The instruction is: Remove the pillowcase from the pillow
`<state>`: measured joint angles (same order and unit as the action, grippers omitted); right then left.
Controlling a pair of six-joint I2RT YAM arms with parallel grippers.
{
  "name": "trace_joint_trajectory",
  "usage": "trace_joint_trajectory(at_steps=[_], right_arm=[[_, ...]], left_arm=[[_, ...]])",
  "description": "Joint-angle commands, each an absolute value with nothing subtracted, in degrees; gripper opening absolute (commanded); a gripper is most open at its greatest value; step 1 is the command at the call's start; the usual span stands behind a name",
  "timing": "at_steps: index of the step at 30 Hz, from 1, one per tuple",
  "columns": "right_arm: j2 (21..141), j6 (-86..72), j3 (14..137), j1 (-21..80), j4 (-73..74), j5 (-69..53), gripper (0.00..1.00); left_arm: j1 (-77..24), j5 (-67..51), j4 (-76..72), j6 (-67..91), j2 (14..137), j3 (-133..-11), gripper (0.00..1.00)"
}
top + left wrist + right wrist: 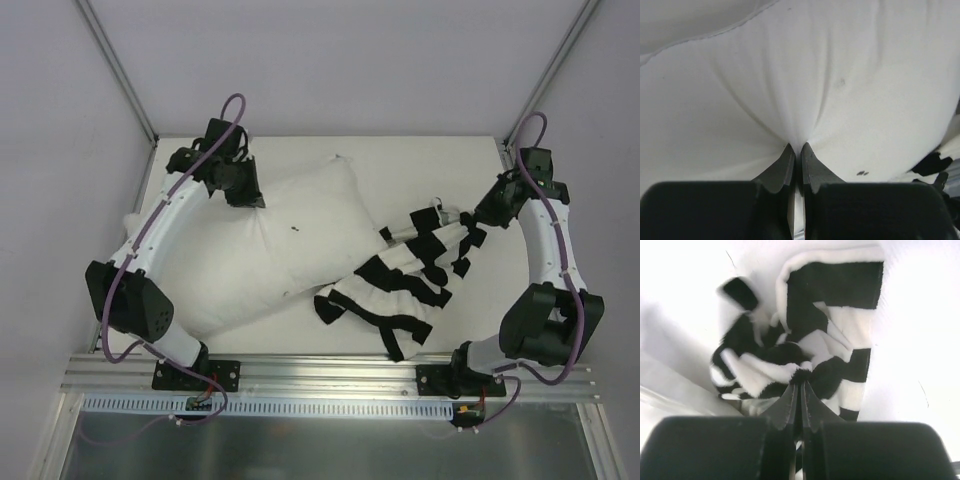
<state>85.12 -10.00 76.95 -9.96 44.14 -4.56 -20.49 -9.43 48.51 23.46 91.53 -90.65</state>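
- At the pillow's (300, 235) far left edge: left gripper (247, 196) pinched tight on a fold of its white cloth, creases fanning out from the fingertips.
- Across the middle of the table (420, 165): pillow lying on a slant, plump and bare along most of its length.
- Against the pillow's right end: pillowcase (405, 275), striped black and white, bunched in a loose heap and touching that end.
- Right of the pillow, at the heap's far corner: right gripper (478, 214) clamped narrow on a gathered bit of the striped cloth.
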Motion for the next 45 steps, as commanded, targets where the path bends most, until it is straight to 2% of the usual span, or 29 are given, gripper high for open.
trace_joint_trajectory(at_steps=[1,6,13,23,30,32,33,34,35,36,37,39,40,45], right_arm=[[79.9,-12.0,75.9,-10.3,39.9,-4.0,0.01],[74.2,-14.0,75.1,-10.4,39.7,-0.4,0.01],[66.3,-12.7,80.2,-12.5,43.4,5.5,0.01],[70.0,-7.6,91.2,-12.0,50.1,4.5,0.01],[76.5,-4.1,97.6,-3.9,54.7,6.9,0.01],[80.1,-3.1,99.0,-2.1,55.7,7.8,0.04],[81.5,-2.1,99.4,-0.7,56.1,8.2,0.09],[84.1,-1.5,100.3,-0.2,56.7,8.4,0.36],[85.1,-1.1,100.7,-0.1,58.2,8.8,0.52],[85.7,-0.9,101.0,1.4,58.5,10.1,0.78],[85.8,-1.1,100.8,1.8,58.6,10.7,0.85],[85.1,-1.6,100.4,2.4,58.2,12.4,0.95],[84.6,-1.8,100.0,2.5,58.0,12.8,1.0],[78.8,-1.3,98.5,3.1,58.0,16.5,0.96]], left_arm=[[-17.2,-7.7,51.0,23.3,85.7,-91.1,0.0],[-15.7,-6.6,51.1,25.1,85.0,-97.0,0.0],[-10.6,-7.9,51.6,25.8,88.6,-104.6,0.0],[-5.5,-5.1,55.6,26.5,100.1,-121.7,0.0],[-2.0,-1.2,56.2,29.7,102.4,-120.2,0.0],[-1.1,-1.8,56.2,30.1,102.9,-118.9,0.0],[-0.4,-2.3,56.2,29.8,103.0,-118.5,0.03],[-0.4,-2.8,56.2,29.5,102.9,-117.7,0.12],[-0.4,-3.2,56.2,28.9,102.6,-117.3,0.39],[-0.4,-3.6,56.1,28.6,102.2,-116.8,0.56],[-0.4,-3.5,56.2,28.4,101.2,-116.1,0.71],[-0.4,-3.6,56.2,27.3,99.9,-115.8,0.96],[-0.4,-4.0,56.2,27.0,98.6,-115.3,0.99],[-0.4,-6.6,56.1,25.1,92.1,-112.3,0.99]])
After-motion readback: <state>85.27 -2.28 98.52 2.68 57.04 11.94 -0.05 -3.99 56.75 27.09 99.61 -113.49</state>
